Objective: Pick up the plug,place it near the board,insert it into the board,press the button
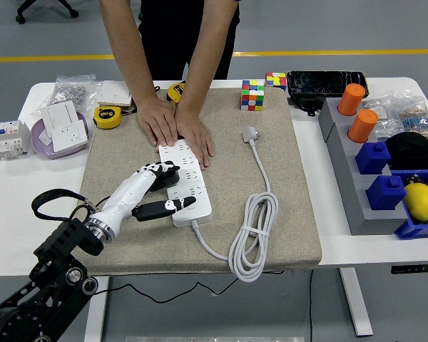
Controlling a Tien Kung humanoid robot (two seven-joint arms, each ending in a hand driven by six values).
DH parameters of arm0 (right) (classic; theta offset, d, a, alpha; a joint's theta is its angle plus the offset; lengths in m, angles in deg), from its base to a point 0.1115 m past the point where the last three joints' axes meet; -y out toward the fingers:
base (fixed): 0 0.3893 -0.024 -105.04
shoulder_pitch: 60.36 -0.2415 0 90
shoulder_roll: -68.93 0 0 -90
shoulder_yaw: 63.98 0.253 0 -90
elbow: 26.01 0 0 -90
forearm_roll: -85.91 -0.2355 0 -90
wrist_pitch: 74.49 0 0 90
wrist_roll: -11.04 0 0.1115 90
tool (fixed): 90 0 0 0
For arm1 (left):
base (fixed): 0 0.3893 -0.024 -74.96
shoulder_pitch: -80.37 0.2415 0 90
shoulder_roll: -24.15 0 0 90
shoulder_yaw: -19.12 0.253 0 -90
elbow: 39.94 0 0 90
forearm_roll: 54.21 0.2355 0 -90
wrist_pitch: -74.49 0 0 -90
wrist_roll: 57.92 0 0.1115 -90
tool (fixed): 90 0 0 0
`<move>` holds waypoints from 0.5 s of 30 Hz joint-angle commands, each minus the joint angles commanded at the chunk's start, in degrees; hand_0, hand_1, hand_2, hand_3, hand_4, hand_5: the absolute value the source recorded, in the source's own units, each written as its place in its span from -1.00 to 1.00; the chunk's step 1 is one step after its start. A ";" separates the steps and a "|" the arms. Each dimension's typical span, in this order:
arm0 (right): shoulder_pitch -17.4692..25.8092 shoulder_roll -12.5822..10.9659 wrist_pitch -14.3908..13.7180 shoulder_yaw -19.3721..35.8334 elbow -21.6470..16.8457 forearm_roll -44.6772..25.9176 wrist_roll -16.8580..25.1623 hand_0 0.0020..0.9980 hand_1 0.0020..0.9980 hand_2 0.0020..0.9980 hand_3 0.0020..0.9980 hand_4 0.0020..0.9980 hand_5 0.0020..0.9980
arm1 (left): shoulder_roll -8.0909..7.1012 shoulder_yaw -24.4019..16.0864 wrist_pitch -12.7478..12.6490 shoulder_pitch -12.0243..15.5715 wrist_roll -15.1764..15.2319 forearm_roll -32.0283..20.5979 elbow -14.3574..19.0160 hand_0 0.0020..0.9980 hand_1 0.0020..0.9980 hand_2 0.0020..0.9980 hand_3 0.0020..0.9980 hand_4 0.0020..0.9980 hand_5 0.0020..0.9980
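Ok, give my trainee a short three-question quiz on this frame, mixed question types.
1. True or false: the white plug is already in the power strip.
2. Multiple choice: what holds the strip's far end down? A) the robot's right hand B) a person's hands C) a tape measure
3. Short answer: where is the left hand?

Key
1. False. It lies loose on the mat, right of the strip.
2. B. Both lie flat at that end.
3. At the strip's left edge, one black finger stretched across its near end, the rest over a black plug on the strip.
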 joint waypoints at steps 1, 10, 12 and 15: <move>0.01 0.01 0.00 -0.01 0.00 0.02 -0.01 0.74 0.56 0.53 0.60 1.00 0.74 | -0.06 0.24 0.05 -0.27 -0.05 0.24 0.00 1.00 0.94 0.83 0.78 1.00 0.67; 0.11 0.00 0.00 0.05 0.00 0.03 -0.01 0.74 0.56 0.53 0.60 1.00 0.74 | -0.36 1.33 0.49 -1.30 -0.57 1.82 -0.17 1.00 0.93 0.83 0.78 1.00 0.69; 0.10 -0.02 -0.01 0.09 0.00 0.06 -0.02 0.74 0.56 0.53 0.60 1.00 0.74 | -0.38 1.45 0.65 -1.39 -0.74 2.16 -0.23 1.00 0.93 0.82 0.78 1.00 0.71; 0.07 -0.03 -0.02 0.09 0.00 0.03 0.00 0.74 0.56 0.53 0.60 1.00 0.74 | -0.45 1.70 0.85 -1.55 -1.02 2.55 -0.29 1.00 0.93 0.82 0.78 1.00 0.71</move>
